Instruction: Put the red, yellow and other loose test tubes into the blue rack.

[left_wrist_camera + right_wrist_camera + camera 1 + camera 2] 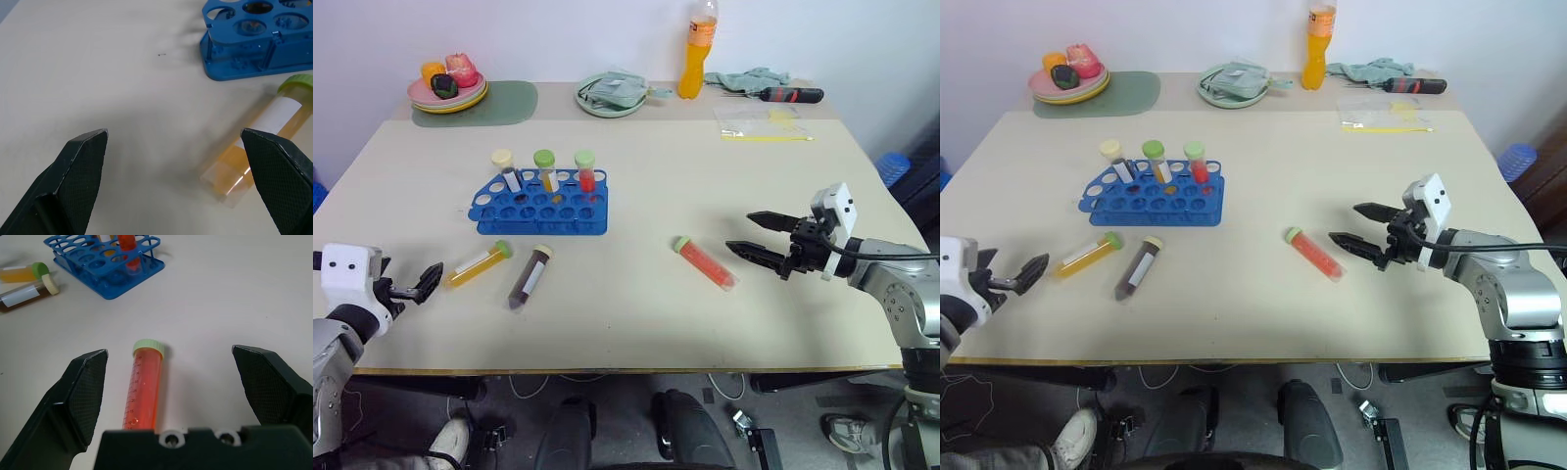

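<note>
The loose test tubes lay flat on the counter [636,323]: yellow tube [478,263] and dark tube [530,277] just in front of the blue rack [542,203], red tube [705,261] off to its right. Right hand [756,238] hovered spread wide beside the red tube; left hand [173,142] gaped empty near the yellow tube.

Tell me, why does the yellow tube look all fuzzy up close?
In the left wrist view the clear plastic tube of yellow liquid lies very near the camera, so its near end blurs and glints; in the left eye view it looks crisp, casting a soft shadow.
</note>
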